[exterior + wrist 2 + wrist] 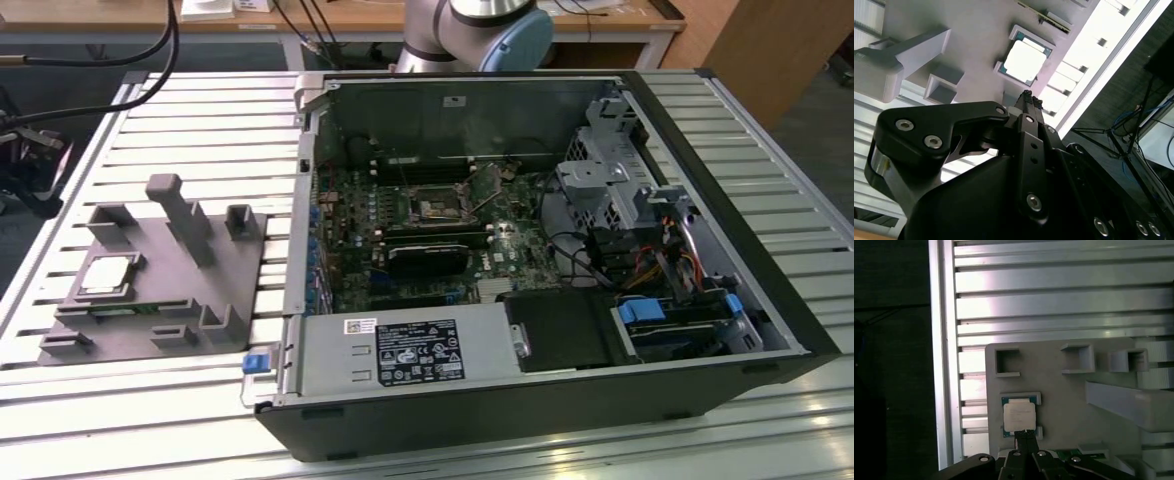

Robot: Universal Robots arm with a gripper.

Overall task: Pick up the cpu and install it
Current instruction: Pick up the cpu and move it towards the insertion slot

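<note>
The cpu [110, 275] is a small square chip with a silvery lid. It lies flat in a recess of the grey fixture plate [247, 270] on the exterior view's left. In both wrist views my gripper [1027, 96] [1024, 434] hangs above the plate, fingertips pressed together and empty, right beside one edge of the cpu [1025, 61] [1019, 416]. The tips are well above the chip. The dark motherboard socket [438, 207] sits inside the open computer case [747, 200].
The fixture plate [1064, 380] carries upright posts [180, 215] and small square pockets [1006, 362]. It rests on a ribbed aluminium table [174, 110]. A black heatsink block [430, 258], cables and a power supply [400, 350] crowd the case. The table edge [941, 340] runs close to the plate.
</note>
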